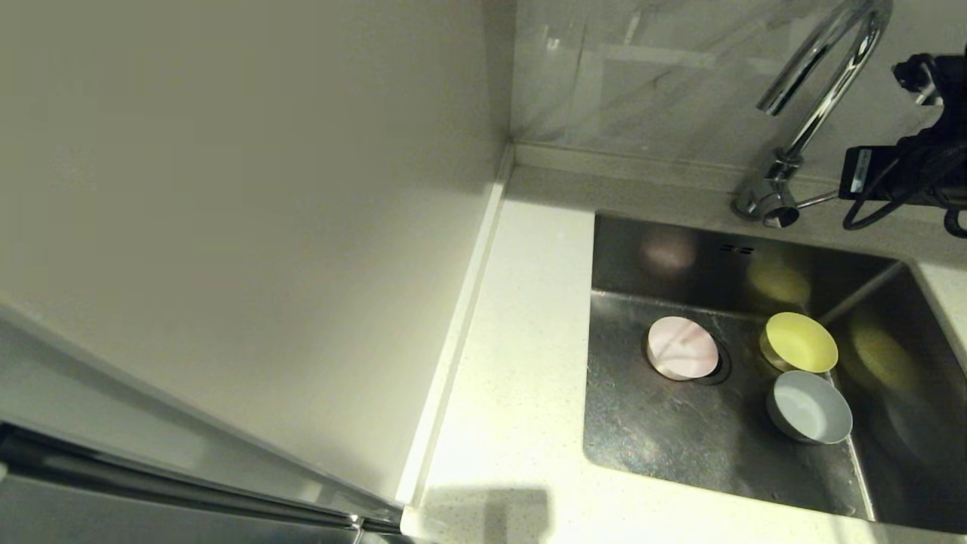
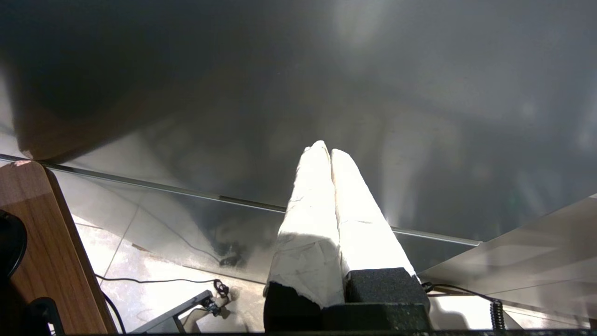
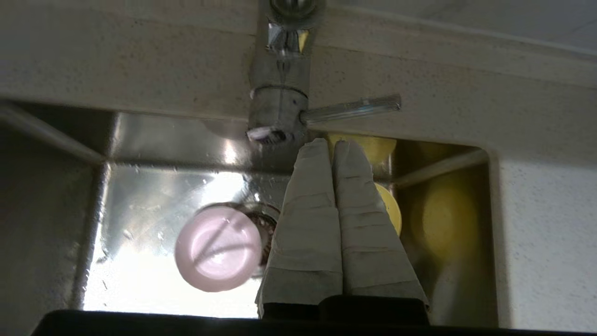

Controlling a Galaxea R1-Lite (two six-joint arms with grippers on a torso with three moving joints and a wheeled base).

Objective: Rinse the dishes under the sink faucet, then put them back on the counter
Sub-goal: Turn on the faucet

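Three bowls stand in the steel sink [image 1: 657, 431]. The pale pink bowl [image 1: 682, 347] [image 3: 218, 248] rests over the drain strainer. To its right are the yellow bowl [image 1: 801, 342] [image 3: 395, 211] and, nearer me, the grey-blue bowl [image 1: 810, 406]. The chrome faucet [image 1: 823, 83] rises behind the sink, its thin lever [image 1: 817, 200] [image 3: 350, 108] sticking out from the base [image 3: 280, 107]. My right arm [image 1: 906, 166] hangs high beside the faucet; the right gripper [image 3: 332, 142] is shut and empty, its tips just short of the lever. My left gripper [image 2: 330, 149] is shut, empty and parked low, away from the sink.
The white speckled counter [image 1: 521, 340] runs along the sink's left side and front, with a raised rim [image 1: 619, 162] at the wall. A plain off-white panel [image 1: 264, 227] stands to the left. The left wrist view faces a grey cabinet front [image 2: 326, 84] above the floor.
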